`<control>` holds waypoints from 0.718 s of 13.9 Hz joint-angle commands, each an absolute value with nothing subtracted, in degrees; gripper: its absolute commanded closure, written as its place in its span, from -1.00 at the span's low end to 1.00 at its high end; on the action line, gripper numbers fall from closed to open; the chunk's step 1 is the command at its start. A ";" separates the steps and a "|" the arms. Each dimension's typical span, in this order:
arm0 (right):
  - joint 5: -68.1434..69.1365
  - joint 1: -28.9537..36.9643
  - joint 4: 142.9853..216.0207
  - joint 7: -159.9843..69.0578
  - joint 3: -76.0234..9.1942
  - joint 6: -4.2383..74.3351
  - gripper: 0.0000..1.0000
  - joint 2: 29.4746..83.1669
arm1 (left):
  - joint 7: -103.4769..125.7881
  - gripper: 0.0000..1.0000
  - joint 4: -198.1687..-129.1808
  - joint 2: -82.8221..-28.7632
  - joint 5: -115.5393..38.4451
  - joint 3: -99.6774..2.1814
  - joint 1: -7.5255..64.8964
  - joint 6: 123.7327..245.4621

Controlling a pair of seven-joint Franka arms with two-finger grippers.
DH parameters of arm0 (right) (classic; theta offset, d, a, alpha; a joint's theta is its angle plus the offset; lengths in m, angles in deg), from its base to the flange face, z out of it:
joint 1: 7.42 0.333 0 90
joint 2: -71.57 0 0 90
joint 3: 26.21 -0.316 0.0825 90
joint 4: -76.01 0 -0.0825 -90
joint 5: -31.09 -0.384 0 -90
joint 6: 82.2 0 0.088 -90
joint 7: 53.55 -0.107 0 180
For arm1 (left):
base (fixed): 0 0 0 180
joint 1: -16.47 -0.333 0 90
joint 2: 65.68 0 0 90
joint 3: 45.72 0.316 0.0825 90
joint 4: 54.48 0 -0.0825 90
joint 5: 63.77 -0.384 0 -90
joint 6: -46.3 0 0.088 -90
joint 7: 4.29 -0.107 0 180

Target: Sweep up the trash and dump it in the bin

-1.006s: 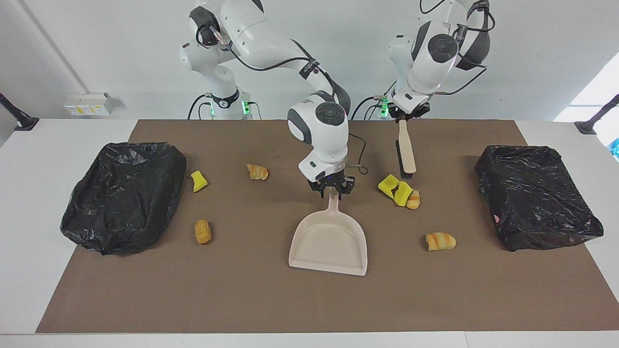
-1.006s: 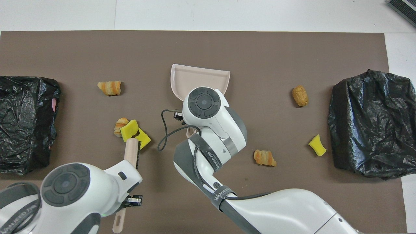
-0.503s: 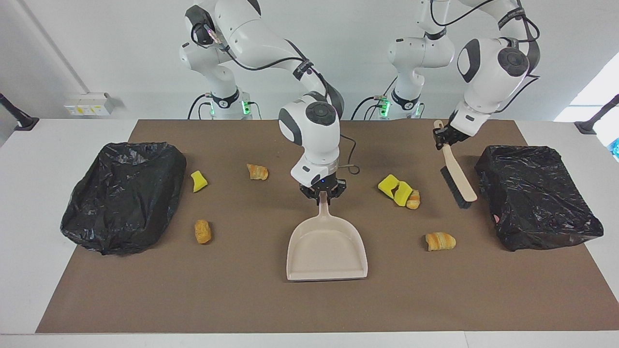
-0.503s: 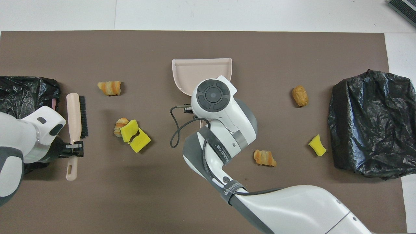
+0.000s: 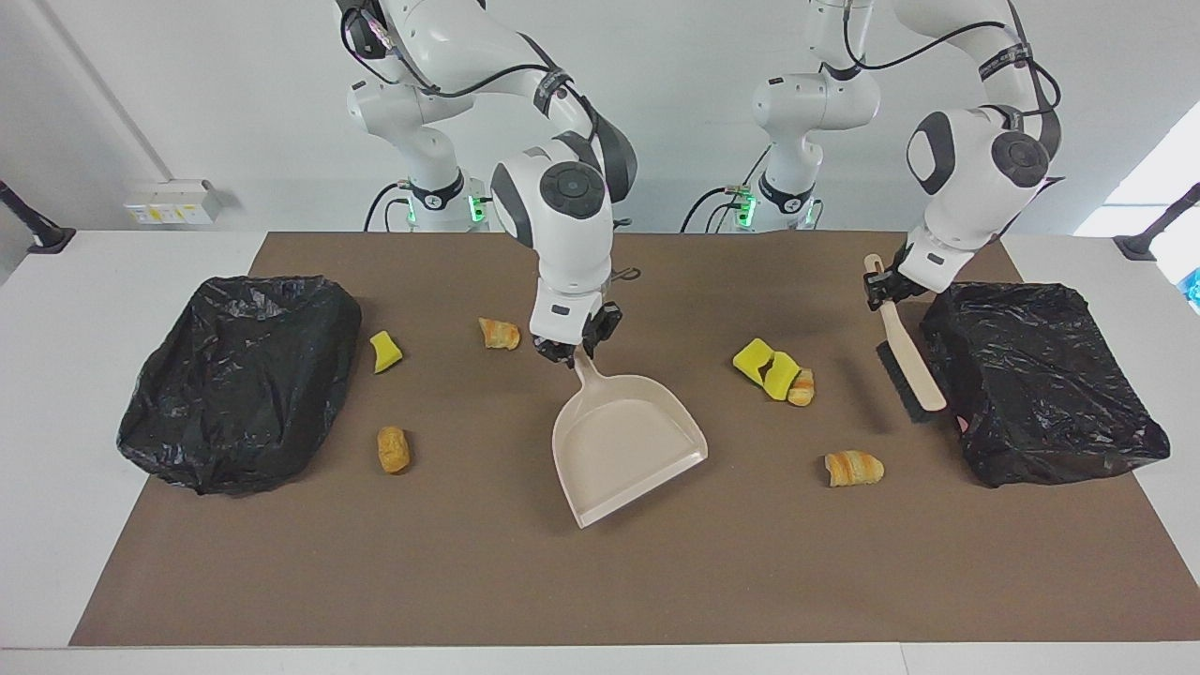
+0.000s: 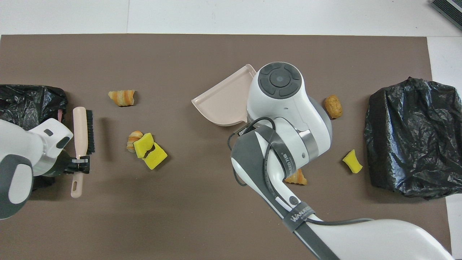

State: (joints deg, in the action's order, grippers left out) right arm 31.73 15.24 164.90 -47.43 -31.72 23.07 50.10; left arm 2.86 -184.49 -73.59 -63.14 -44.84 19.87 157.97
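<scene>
On the brown mat (image 5: pixel 600 581) covering the bench (image 5: pixel 56 394), the trash lies scattered: two yellow sponge chunks (image 5: pixel 767 367) touching a bread piece (image 5: pixel 802 386) right of centre in the facing view, another bread piece (image 5: pixel 853 468) lower right of them, a lone sponge chunk (image 5: pixel 384 351) and bread piece (image 5: pixel 393 449) near the left black bag (image 5: pixel 239 380), and one bread piece (image 5: pixel 499 333) beside the right end effector (image 5: pixel 572 349). That end effector is closed on the handle of the beige dustpan (image 5: pixel 626 445), whose tray is empty, mouth angled toward the lower right. The left end effector (image 5: pixel 886 289) is clamped on the hand brush (image 5: pixel 907 361), which hangs just beside the right-hand black bag (image 5: pixel 1041 380), bristles toward the sponges. Both bags' contents are hidden. In the overhead view the right arm (image 6: pixel 285 119) covers the dustpan handle and most of one bread piece (image 6: pixel 297 178) at lower centre.
</scene>
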 commanded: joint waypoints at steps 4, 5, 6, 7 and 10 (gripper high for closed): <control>31.44 12.10 172.24 -14.08 -32.10 18.35 1.00 57.15 | 9.41 1.00 -188.60 -73.76 -63.95 -44.67 27.96 160.21; 31.52 11.14 173.65 -5.47 -32.10 18.78 1.00 57.60 | 10.73 1.00 -188.60 -73.59 -63.60 -44.75 29.98 160.30; 31.61 9.82 175.75 2.01 -32.02 19.75 1.00 58.47 | 12.13 1.00 -188.68 -73.33 -63.25 -44.75 32.35 160.47; 31.96 9.20 177.68 7.83 -31.84 21.32 1.00 59.17 | 14.41 1.00 -189.12 -73.24 -62.64 -44.75 34.64 160.65; 34.34 6.56 184.11 18.57 -31.93 29.66 1.00 61.29 | 19.17 1.00 -189.21 -73.32 -59.65 -44.75 39.48 160.73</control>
